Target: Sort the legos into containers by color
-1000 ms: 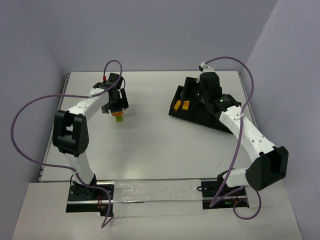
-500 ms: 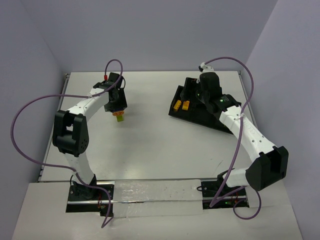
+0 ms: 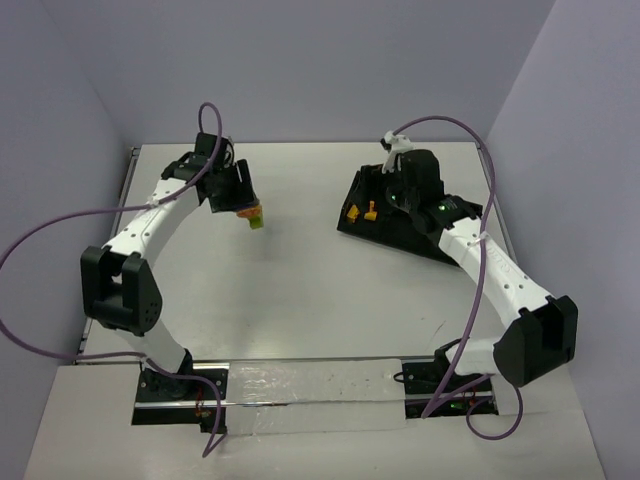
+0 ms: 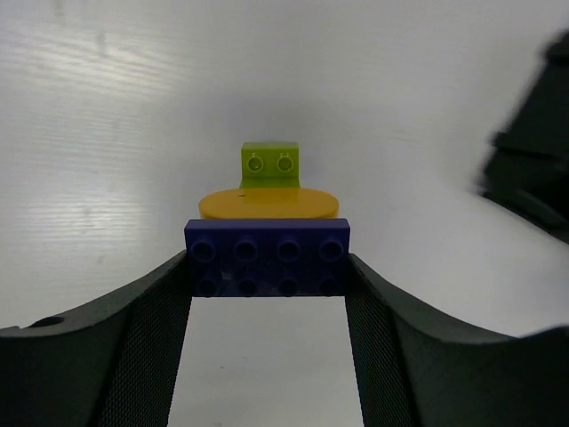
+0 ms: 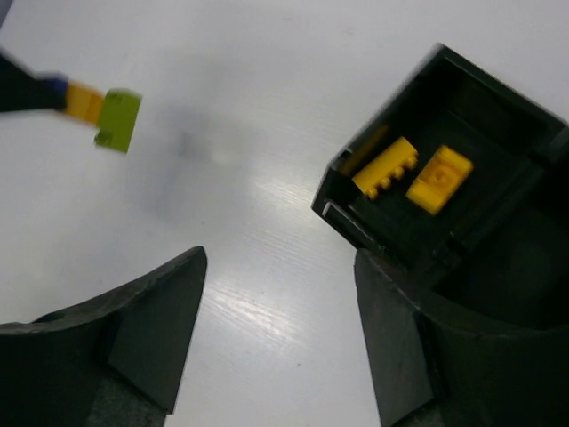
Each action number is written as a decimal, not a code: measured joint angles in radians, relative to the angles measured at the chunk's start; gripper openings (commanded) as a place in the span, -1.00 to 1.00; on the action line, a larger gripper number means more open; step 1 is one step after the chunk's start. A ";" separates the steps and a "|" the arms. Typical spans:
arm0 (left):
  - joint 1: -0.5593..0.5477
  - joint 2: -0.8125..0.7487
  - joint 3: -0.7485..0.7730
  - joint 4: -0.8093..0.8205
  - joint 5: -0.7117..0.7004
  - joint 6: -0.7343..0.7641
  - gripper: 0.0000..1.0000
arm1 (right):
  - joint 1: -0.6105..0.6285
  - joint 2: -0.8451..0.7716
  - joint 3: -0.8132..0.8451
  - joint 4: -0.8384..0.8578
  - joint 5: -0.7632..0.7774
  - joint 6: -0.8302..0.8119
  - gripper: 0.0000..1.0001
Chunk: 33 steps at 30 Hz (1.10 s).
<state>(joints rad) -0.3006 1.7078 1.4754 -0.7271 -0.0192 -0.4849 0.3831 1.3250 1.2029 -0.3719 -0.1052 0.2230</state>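
The left gripper [image 3: 244,207] clamps the blue brick [image 4: 267,256] of a joined stack (orange disc [image 4: 269,203] and green brick [image 4: 270,165] beyond it), likely so the colours can be separated. The right gripper [image 5: 280,262] hangs open and empty beside the tray [image 5: 331,206], whose end compartment holds two orange bricks [image 5: 385,167]

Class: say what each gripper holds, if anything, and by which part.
The left gripper holds a lego stack, jaws pinching the blue-purple brick by its ends; an orange piece and lime brick project beyond. The right gripper holds nothing.
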 measured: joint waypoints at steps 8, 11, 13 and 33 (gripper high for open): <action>0.008 -0.140 0.001 0.044 0.387 0.053 -0.99 | 0.069 -0.185 -0.273 0.231 -0.281 -0.296 0.55; 0.008 -0.147 0.000 0.053 0.484 0.072 -0.99 | 0.108 -0.197 -0.269 0.280 -0.315 -0.371 0.58; 0.008 -0.151 -0.006 0.060 0.538 0.081 -1.00 | 0.134 -0.191 -0.256 0.288 -0.323 -0.411 0.60; 0.008 -0.204 -0.059 0.105 0.711 0.089 -0.99 | 0.368 0.017 -0.117 0.367 -0.241 -0.553 0.57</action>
<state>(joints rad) -0.2928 1.5040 1.4163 -0.6225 0.6917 -0.3962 0.7514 1.3423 1.0863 -0.0048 -0.3465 -0.3301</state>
